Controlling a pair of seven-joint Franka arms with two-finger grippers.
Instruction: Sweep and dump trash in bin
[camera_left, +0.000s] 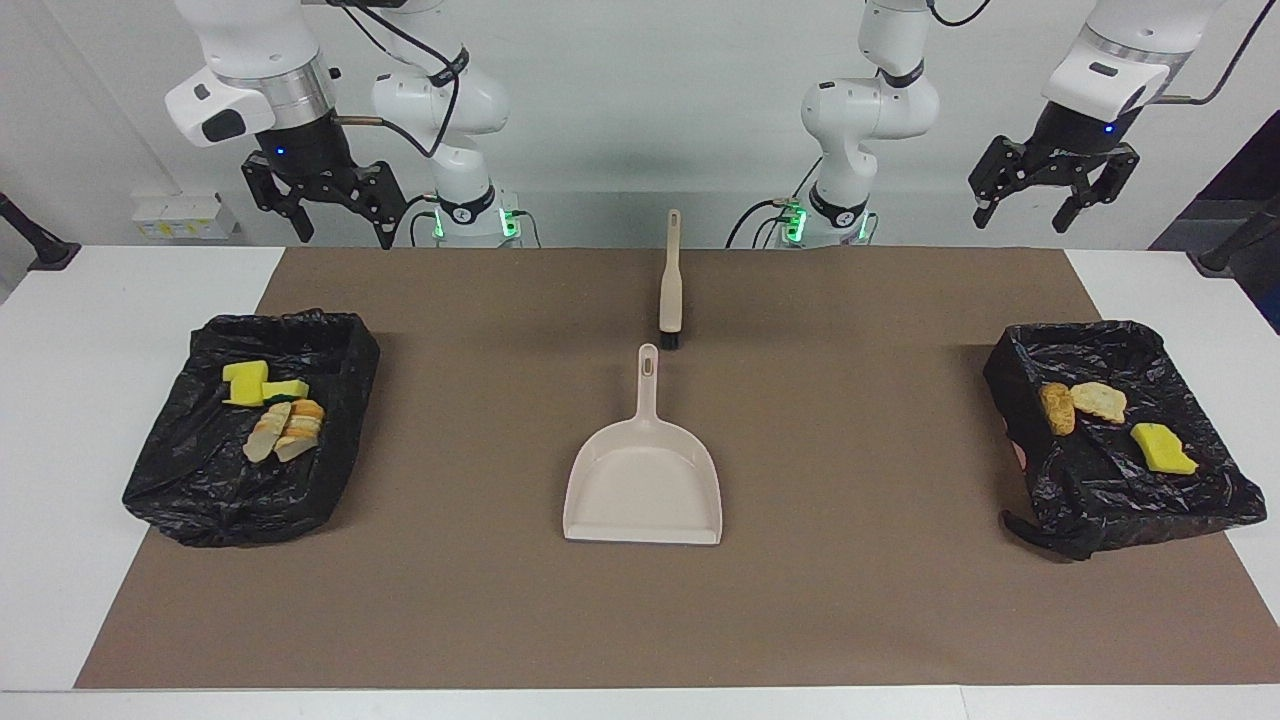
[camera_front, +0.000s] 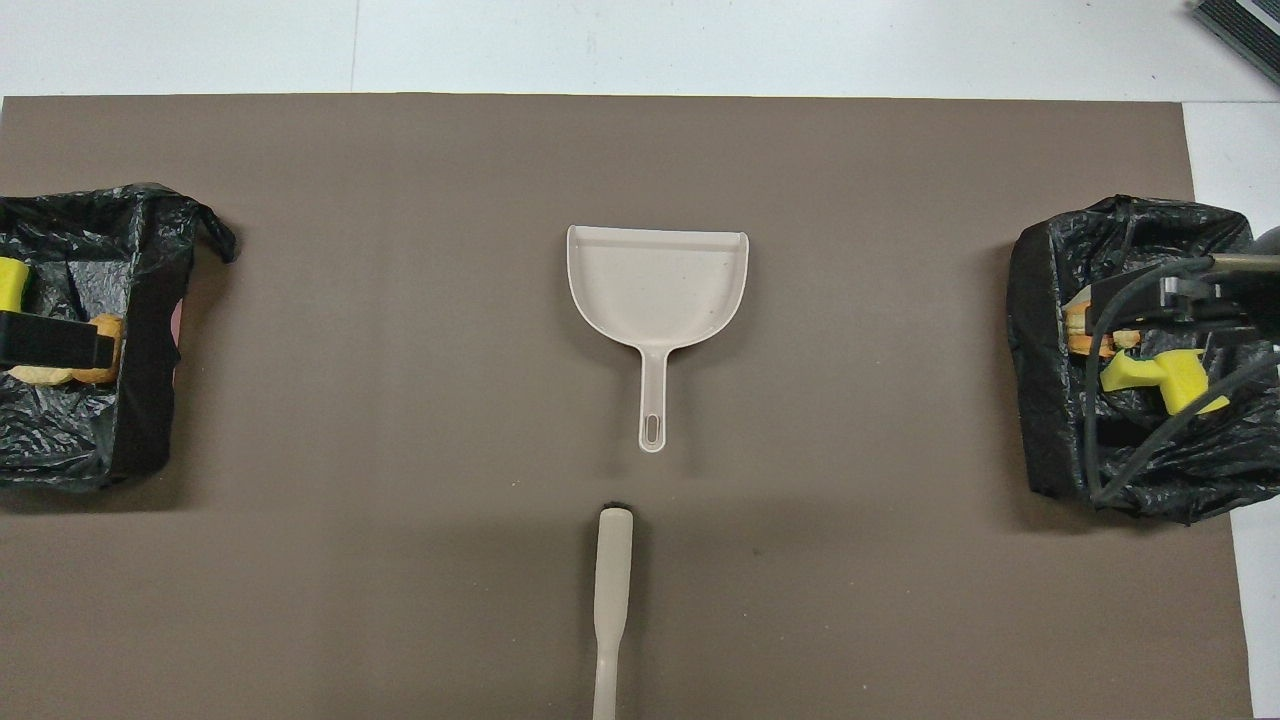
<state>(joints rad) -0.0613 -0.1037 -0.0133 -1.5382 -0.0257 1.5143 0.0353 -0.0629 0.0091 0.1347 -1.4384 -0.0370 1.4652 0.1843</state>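
In the two black bag-lined bins all scraps sit. Left gripper, right gripper raised, fingers spread, empty — risk: floppy liner snagging a descending arm.

The dustpan is lying flat near the middle of the brown mat, its handle pointing toward the robots. The brush is lying nearer to the robots than the dustpan, in line with its handle and apart from it. Toward the left arm's end from the dustpan, a bin lined with a black bag is holding a yellow sponge piece and bread-like chunks, partly hidden by a dark gripper part. Toward the right arm's end from the dustpan, another black-bagged bin is holding a yellow sponge piece under cables and a gripper part.
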